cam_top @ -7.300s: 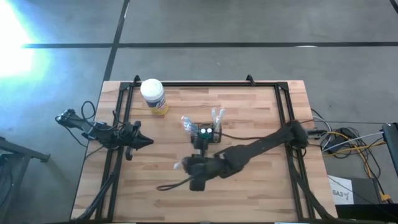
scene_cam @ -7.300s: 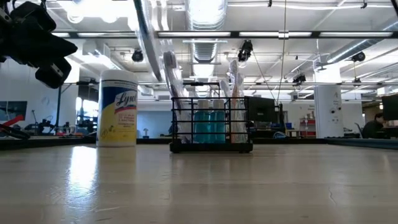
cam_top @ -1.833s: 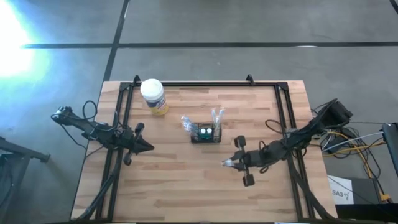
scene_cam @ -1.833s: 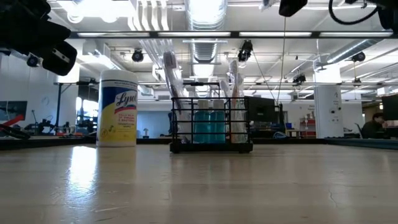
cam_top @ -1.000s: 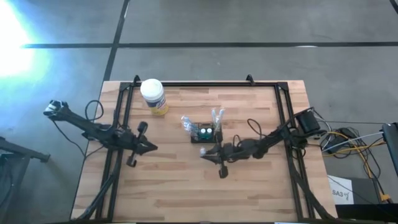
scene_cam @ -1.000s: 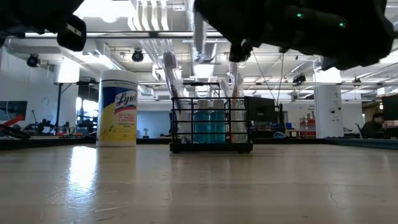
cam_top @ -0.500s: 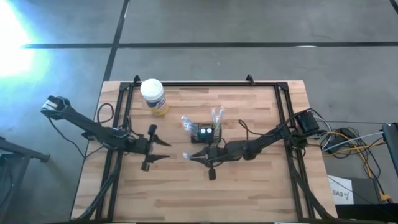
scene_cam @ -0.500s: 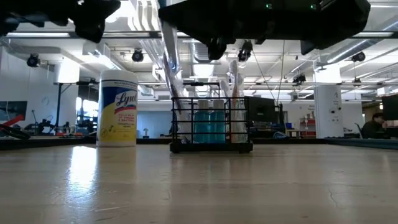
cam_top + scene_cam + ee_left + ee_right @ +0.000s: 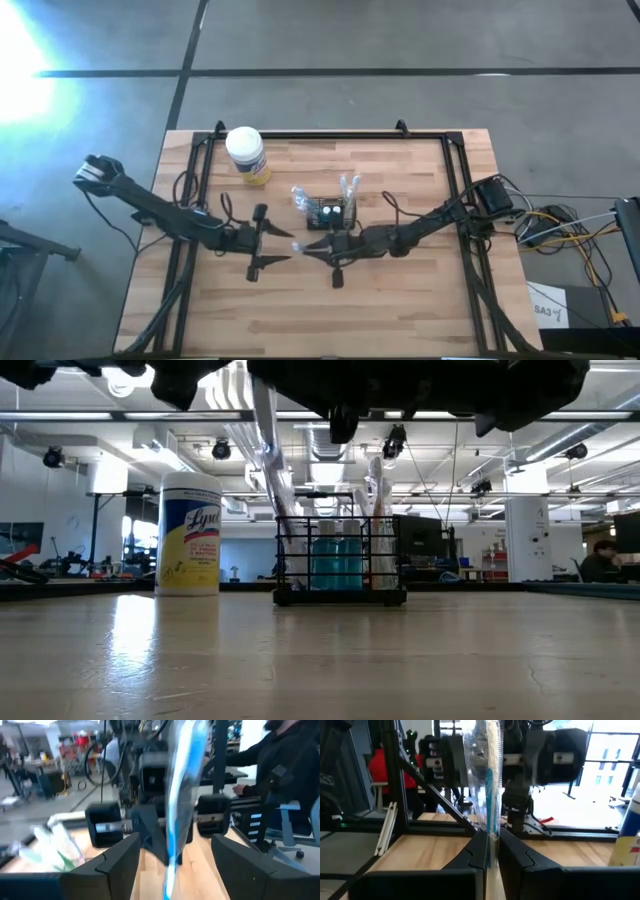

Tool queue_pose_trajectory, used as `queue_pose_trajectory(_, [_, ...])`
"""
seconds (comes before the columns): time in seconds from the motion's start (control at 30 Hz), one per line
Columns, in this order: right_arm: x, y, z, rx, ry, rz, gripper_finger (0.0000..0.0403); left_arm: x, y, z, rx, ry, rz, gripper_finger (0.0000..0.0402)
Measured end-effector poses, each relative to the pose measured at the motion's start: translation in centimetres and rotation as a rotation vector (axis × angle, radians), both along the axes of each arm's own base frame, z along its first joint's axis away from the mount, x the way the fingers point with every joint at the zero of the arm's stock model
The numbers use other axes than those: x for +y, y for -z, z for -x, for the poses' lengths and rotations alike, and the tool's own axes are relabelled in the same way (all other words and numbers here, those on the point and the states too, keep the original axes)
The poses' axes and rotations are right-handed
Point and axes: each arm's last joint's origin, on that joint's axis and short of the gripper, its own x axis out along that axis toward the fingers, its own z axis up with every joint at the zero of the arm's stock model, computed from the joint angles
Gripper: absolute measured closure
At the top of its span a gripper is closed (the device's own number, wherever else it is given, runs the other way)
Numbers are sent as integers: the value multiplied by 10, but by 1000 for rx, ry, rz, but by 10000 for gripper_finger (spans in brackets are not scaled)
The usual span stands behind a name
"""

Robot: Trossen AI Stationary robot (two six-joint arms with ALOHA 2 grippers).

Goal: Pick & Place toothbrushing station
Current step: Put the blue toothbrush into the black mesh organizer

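Observation:
The toothbrushing station (image 9: 330, 213), a small black wire holder with brushes and tubes standing in it, rests on its base at mid-table (image 9: 340, 560). Just on its near side, my right gripper (image 9: 305, 247) reaches in from the table's right, shut on a toothbrush in a clear wrapper (image 9: 487, 785). My left gripper (image 9: 287, 246) comes from the left and faces it, open. Its fingers (image 9: 120, 865) stand on either side of the wrapped brush (image 9: 182, 785) without touching it. My right gripper pinches the wrapped toothbrush near one end (image 9: 490, 832) between its two fingers. The fingers come level from the table's right and lie across the brush. The brush is lifted clear of the table, a little tilted from upright, with much of it above the fingers (image 9: 265, 430).
A yellow jar with a white lid (image 9: 246, 153) stands at the far left of the table (image 9: 190, 535). Black frame rails (image 9: 200, 180) run along the table's left, right and far sides. A person in dark clothes (image 9: 285, 775) sits beyond the table.
My left gripper has gone toward the table's right edge, up to the wrapped brush, and has opened. My right gripper has carried the brush toward the table's right and back again. The station has not moved.

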Motion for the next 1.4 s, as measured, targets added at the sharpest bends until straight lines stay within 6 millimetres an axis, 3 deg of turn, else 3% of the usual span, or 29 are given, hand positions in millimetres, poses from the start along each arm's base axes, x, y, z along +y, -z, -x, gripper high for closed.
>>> queue_pose_trajectory(0.43, [1, -5, -3, -9, -4, 2, 383, -8, -15, -23, -8, -11, 30, 151])
queue_pose_trajectory(0.73, [1, -5, -3, -10, -3, 4, 383, -10, -12, -35, 20, -26, 21, 167])
queue_pose_trajectory(0.9, [1, -5, -3, -10, 4, 10, 383, -9, -13, -37, 16, -32, 22, 219])
queue_pose_trajectory(1.2, [1, -5, -3, -8, 19, 9, 383, -8, -18, -33, -2, -28, 21, 374])
queue_pose_trajectory(1.4, [0, -4, -3, -3, 37, -4, 370, -9, -15, -35, 12, -16, 7, 380])
